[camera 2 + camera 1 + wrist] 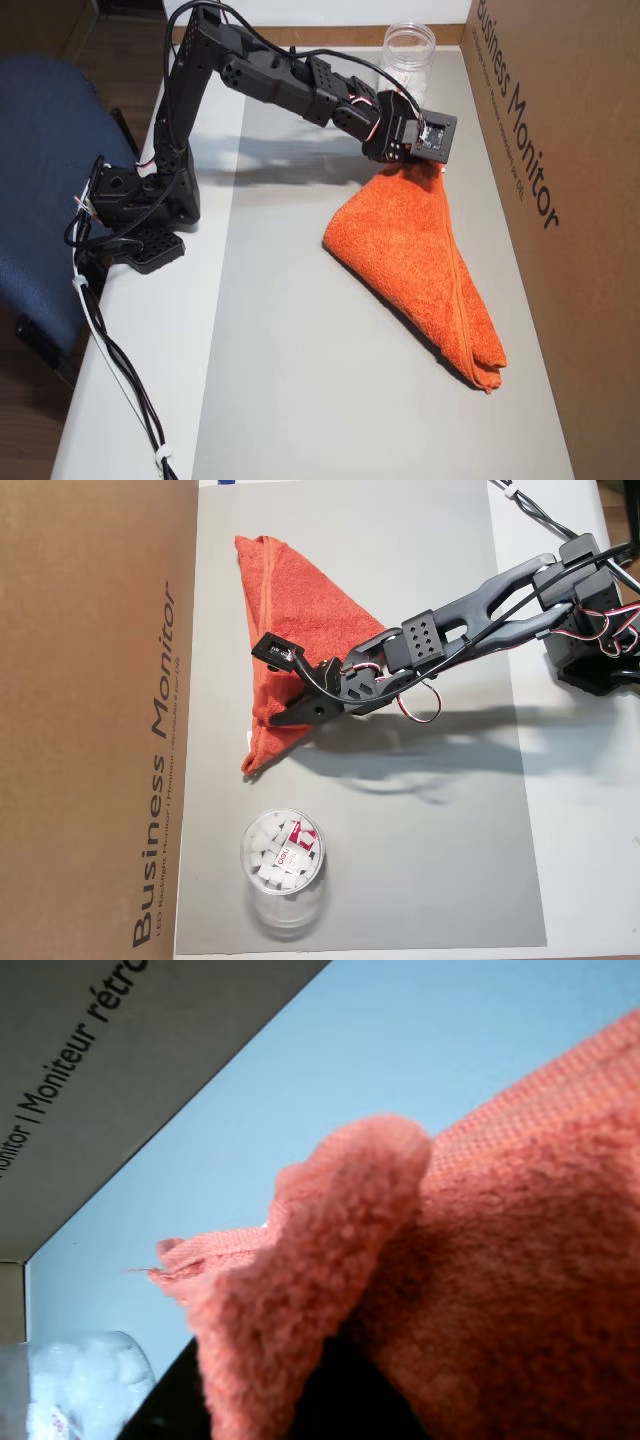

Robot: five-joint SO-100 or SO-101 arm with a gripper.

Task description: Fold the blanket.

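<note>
Blanket (pixel 300 630), already doubled into a triangle on the grey mat (pixel 440 810) beside the cardboard box (pixel 90 730), had one corner pinched and lifted in the jaws of the gripper (pixel 415 170), apparently being laid down to finish this fold.

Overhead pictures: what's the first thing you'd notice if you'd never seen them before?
The bright orange-red blanket jumps out first: it lies folded into a triangle on the grey mat, with one corner lifted up by the black arm's gripper. Next comes the clear plastic cup full of small white pieces, standing on the mat near that lifted corner, and the big brown cardboard box along the mat's edge.
</note>
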